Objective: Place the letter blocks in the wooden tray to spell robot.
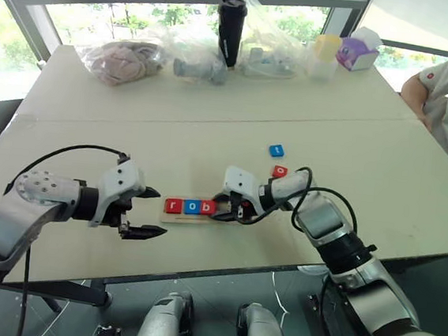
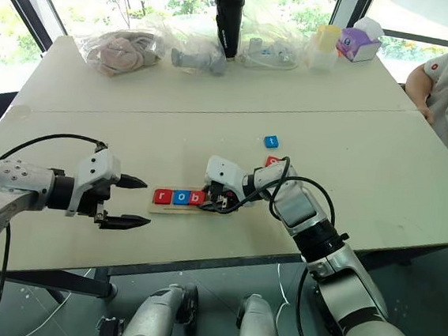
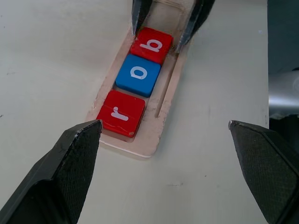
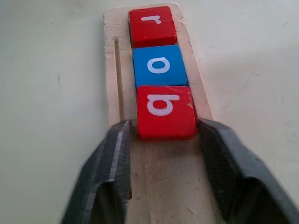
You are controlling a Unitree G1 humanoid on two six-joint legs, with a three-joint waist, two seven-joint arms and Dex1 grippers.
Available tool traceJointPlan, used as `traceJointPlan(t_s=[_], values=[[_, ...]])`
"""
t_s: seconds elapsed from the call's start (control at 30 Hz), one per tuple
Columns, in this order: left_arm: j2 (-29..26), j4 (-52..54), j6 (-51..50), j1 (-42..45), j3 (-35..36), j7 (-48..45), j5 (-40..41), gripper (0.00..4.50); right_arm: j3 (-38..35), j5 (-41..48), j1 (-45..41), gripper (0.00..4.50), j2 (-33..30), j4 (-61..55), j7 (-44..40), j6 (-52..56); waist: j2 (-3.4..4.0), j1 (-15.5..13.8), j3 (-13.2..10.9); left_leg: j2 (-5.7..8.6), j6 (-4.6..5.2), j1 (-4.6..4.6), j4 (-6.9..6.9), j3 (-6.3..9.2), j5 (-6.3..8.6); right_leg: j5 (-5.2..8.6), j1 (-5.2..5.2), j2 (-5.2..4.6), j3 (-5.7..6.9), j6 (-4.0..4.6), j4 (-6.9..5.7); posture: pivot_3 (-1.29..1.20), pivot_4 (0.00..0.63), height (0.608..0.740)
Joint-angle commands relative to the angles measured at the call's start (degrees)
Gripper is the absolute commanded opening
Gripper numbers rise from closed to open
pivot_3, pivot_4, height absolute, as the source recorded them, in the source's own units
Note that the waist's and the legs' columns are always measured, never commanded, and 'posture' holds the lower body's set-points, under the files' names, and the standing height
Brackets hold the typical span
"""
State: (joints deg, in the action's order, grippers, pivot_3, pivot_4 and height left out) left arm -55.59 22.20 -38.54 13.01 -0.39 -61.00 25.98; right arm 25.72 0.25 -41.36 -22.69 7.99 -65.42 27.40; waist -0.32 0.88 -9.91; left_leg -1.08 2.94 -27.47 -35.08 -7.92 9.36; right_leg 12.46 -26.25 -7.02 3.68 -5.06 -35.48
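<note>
Red b tile sits between the right gripper's slightly parted fingers; left gripper gapes wide.

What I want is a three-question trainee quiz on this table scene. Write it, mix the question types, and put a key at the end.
1. True or false: the wooden tray holds four blocks.
2. What colour is the o block in the tray? A red, B blue, C green.
3. Which blocks lie outside the tray?

Key:
1. False. It holds three: the r block, the o block and the b block.
2. B.
3. A blue block and a red block, both on the table.
</note>
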Motion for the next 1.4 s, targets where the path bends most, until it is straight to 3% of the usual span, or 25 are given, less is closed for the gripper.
traceJointPlan(t_s=[0.03, 0.23, 0.37, 0.57, 0.8, 0.93, 1.37, 1.4], values=[[0.0, 0.4, 0.8, 0.6, 0.2, 0.1, -0.3, 4.5, -1.5, 1.0, -1.1, 4.44, 0.8, -2.7, 1.5, 0.7, 0.0, 0.0, 0.0, 0.0, -0.01, 0.0, 0.0, 0.0, -0.01, 0.0, 0.0, 0.0, 0.0, 0.0, -0.01, 0.0, 0.15, 0.74], [0.3, 0.4, 1.0, 0.7, 0.2, 0.1, -0.5, 4.5, -7.9, 5.0, -3.7, 4.44, 1.0, -5.2, 3.8, 3.7, 0.0, -0.1, 0.0, 0.0, -0.06, 0.0, 0.0, 0.0, -0.04, 0.0, 0.01, 0.0, 0.0, 0.0, -0.02, 0.0, 0.15, 0.74], [1.1, 0.8, 1.2, 1.6, 1.0, 0.5, 0.5, 4.5, -20.8, 13.8, -3.8, 4.44, -1.0, -12.1, 7.0, 10.9, 0.0, -0.3, 0.0, 0.0, -0.02, -0.01, 0.03, 0.0, -0.01, 0.0, -0.01, -0.02, 0.0, 0.0, -0.01, 0.0, 0.15, 0.74], [7.1, 0.1, -0.4, 9.2, 2.9, 4.3, 4.3, 4.5, -30.7, 10.1, 5.4, 4.44, -8.0, -11.2, 19.5, 11.6, -0.22, -1.7, 0.2, 0.0, 0.03, 0.01, 0.0, 0.0, 0.02, -0.05, 0.02, -0.04, 0.01, 0.08, 0.11, 0.0, 0.15, 0.74], [12.0, -3.4, 0.2, 16.4, -1.9, 3.2, 3.4, 4.5, -26.7, 5.2, 15.2, 4.44, -12.5, -0.8, 16.6, -9.8, -0.17, -0.2, 0.1, -0.03, 0.06, 0.06, -0.12, -0.06, -0.01, -0.17, 0.46, 0.08, 0.0, -0.16, 0.13, 0.0, 0.15, 0.74], [12.6, -6.4, 2.4, 19.4, -3.6, 2.4, 1.5, 4.5, -25.2, 4.3, 10.8, 4.44, -11.7, 11.2, 16.2, -16.2, -0.18, 0.3, 0.1, -0.24, 0.09, 0.39, -0.28, 0.03, 0.0, -0.28, 0.92, 0.32, 0.09, -0.42, 0.27, 0.0, 0.15, 0.74], [11.0, -6.9, 3.5, 19.8, -7.3, -0.8, -2.1, 4.5, -21.2, 1.5, -4.8, 4.44, -6.8, 41.7, 10.3, -31.8, -0.16, 0.1, 0.1, -0.32, 0.1, 0.31, -0.64, 0.07, 0.01, -0.29, 1.01, 0.34, 0.12, -0.42, 0.22, 0.0, 0.15, 0.74], [10.7, -7.2, 3.9, 19.6, -7.5, -0.7, -2.9, 4.5, -20.8, 0.9, -5.6, 3.93, -6.6, 43.2, 10.0, -32.3, -0.16, 0.1, 0.1, -0.33, 0.09, 0.3, -0.65, 0.08, 0.01, -0.29, 1.01, 0.34, 0.12, -0.42, 0.22, 0.0, 0.15, 0.74]])
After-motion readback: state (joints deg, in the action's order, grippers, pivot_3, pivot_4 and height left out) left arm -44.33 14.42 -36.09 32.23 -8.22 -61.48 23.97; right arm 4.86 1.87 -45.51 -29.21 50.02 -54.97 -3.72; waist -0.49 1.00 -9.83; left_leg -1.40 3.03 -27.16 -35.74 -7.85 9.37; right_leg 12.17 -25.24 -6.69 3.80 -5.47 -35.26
